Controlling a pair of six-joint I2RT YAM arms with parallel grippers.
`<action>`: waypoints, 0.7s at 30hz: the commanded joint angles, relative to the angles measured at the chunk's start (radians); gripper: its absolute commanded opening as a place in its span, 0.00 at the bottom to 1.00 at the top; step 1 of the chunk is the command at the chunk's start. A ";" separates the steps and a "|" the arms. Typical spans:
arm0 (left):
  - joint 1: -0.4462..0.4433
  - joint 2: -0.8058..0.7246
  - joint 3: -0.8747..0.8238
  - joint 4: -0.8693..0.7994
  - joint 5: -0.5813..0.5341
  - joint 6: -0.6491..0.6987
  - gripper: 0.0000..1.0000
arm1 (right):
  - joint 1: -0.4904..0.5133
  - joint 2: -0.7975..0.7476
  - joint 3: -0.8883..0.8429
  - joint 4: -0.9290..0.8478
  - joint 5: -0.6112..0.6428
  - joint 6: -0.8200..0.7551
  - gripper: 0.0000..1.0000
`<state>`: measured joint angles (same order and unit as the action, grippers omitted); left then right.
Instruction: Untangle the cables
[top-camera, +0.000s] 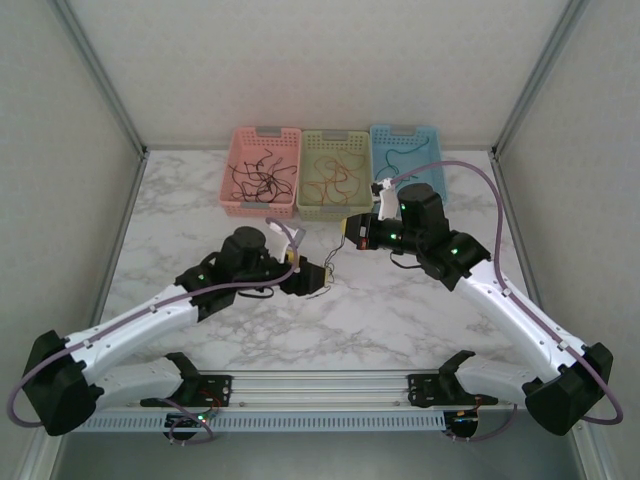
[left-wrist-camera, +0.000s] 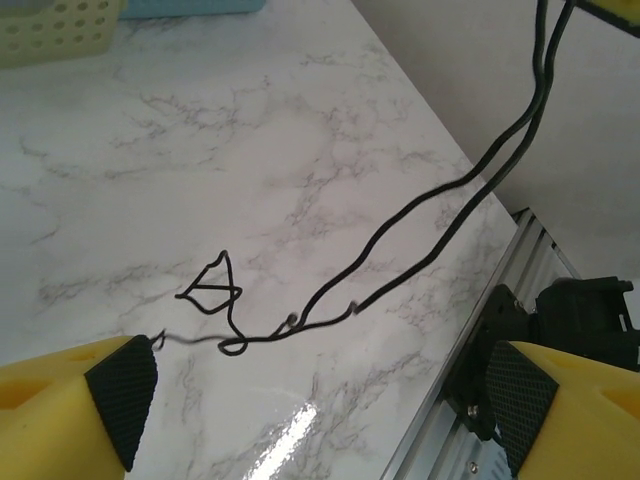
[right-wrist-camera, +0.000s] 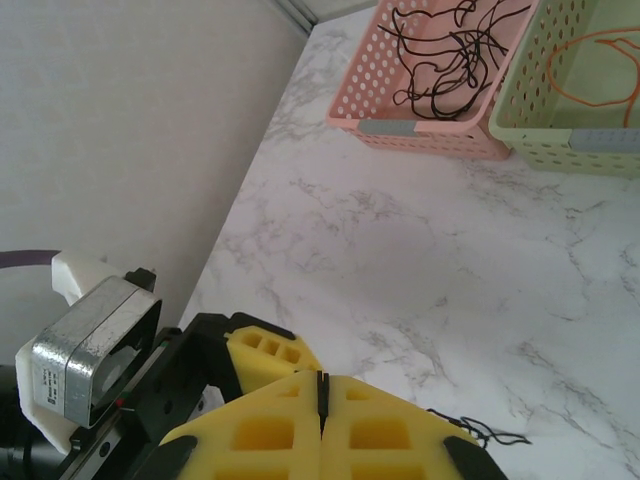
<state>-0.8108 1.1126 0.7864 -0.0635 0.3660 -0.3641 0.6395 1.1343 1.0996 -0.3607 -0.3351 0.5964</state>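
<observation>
A doubled black cable (left-wrist-camera: 420, 215) hangs down from my right gripper (right-wrist-camera: 322, 392), which is shut on its top end; a thin black line shows in the seam between the jaws. The cable's curly lower end (left-wrist-camera: 212, 292) rests on the marble table (left-wrist-camera: 250, 130). Just before that end, my left gripper (left-wrist-camera: 320, 410) stands wide open with nothing between its fingers (left-wrist-camera: 122, 392). In the top view the left gripper (top-camera: 318, 280) is low at the table's middle, the right gripper (top-camera: 349, 232) is up and to its right, and the black cable (top-camera: 336, 254) runs between them.
Three baskets line the back wall: a pink basket (top-camera: 231, 170) holding several black cables (top-camera: 258, 178), a yellow-green basket (top-camera: 304, 172) with orange ones (top-camera: 338, 180), and a blue basket (top-camera: 432, 150). The metal rail (left-wrist-camera: 520, 290) edges the table's near side.
</observation>
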 joint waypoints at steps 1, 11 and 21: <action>-0.021 0.048 0.080 0.023 0.026 0.073 0.88 | 0.009 -0.008 0.016 0.001 -0.007 0.013 0.00; -0.049 0.177 0.191 0.005 0.044 0.120 0.72 | 0.008 -0.008 0.009 0.000 -0.020 0.013 0.00; -0.055 0.188 0.179 0.041 0.038 0.097 0.21 | 0.008 -0.025 -0.009 0.000 -0.019 0.013 0.00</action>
<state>-0.8566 1.2972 0.9470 -0.0448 0.3885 -0.2699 0.6395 1.1336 1.0992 -0.3607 -0.3447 0.5995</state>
